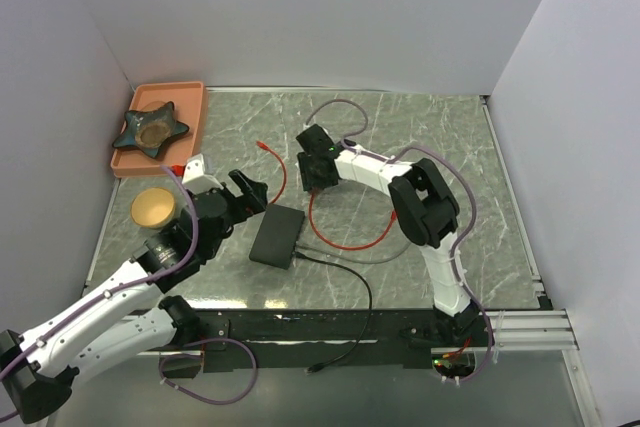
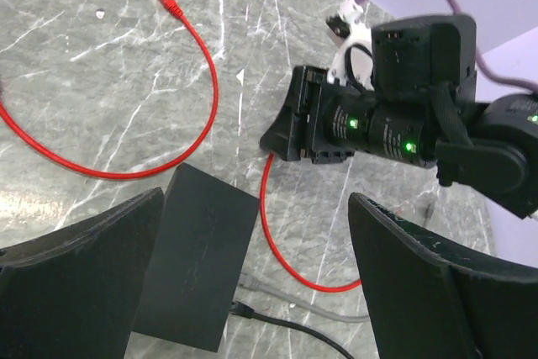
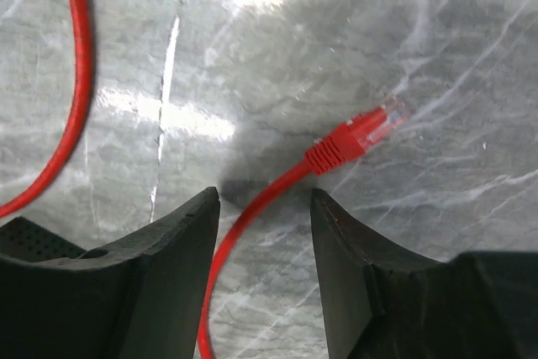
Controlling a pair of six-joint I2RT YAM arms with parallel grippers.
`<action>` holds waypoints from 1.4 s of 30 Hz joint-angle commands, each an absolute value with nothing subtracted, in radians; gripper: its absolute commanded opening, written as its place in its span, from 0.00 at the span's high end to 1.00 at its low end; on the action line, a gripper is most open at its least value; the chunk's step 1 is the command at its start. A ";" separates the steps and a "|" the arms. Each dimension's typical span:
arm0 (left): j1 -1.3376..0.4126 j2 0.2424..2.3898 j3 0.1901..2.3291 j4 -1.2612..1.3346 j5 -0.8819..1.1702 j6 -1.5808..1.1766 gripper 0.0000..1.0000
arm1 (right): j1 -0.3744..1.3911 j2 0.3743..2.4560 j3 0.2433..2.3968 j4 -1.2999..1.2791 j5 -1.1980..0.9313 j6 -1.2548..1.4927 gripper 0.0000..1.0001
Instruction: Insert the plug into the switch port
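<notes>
Marble table [image 1: 420, 147], plug [image 3: 360, 134], dish [image 1: 151, 129] in tray [image 1: 188, 95]

Cables cross the tabletop [image 1: 450, 127] right of the black box [image 1: 277, 237]; looped red cable [image 1: 345, 245] and the right tool [image 1: 320, 185] crowd the box's far end.

1. Flat orange plastic tray [image 1: 197, 107], at the far left corner of the grey marbled table [image 1: 430, 127].
2. Dark star-shaped glazed dish [image 1: 150, 129], inside the tray.
3. Round yellow bowl [image 1: 153, 208], just nearer than the tray.
</notes>
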State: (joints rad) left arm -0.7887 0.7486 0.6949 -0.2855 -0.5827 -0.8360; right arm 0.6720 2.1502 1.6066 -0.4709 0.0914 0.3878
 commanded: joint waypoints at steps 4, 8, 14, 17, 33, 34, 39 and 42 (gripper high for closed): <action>-0.787 0.730 0.684 -0.287 -0.595 -0.841 0.03 | 0.704 2.247 1.744 -0.626 0.141 0.299 0.44; -0.787 0.698 0.653 -0.250 -0.581 -0.825 0.03 | 0.698 2.224 1.683 -0.603 0.106 0.276 0.67; -0.787 0.699 0.652 -0.241 -0.577 -0.822 0.03 | 0.690 2.201 1.632 -0.572 0.083 0.215 1.00; -0.787 0.715 0.650 -0.241 -0.578 -0.819 0.03 | 0.684 2.158 1.592 -0.512 0.022 0.183 1.00; -0.787 0.736 0.641 -0.202 -0.549 -0.804 0.03 | 0.683 1.705 1.309 -0.318 -0.222 0.078 1.00; -0.787 0.730 0.643 -0.206 -0.546 -0.805 0.03 | 0.683 1.675 1.275 -0.298 -0.257 0.075 1.00; -0.784 0.651 0.589 -0.086 -0.442 -0.789 0.04 | 0.684 1.511 1.082 -0.184 -0.495 0.071 1.00; -0.781 0.621 0.577 -0.017 -0.348 -0.747 0.04 | 0.684 1.436 1.008 -0.141 -0.595 0.071 1.00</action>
State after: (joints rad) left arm -0.7883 0.6621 0.5919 -0.1623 -0.4782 -0.7990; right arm 0.6781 1.5253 1.0851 -0.2504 -0.3904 0.0849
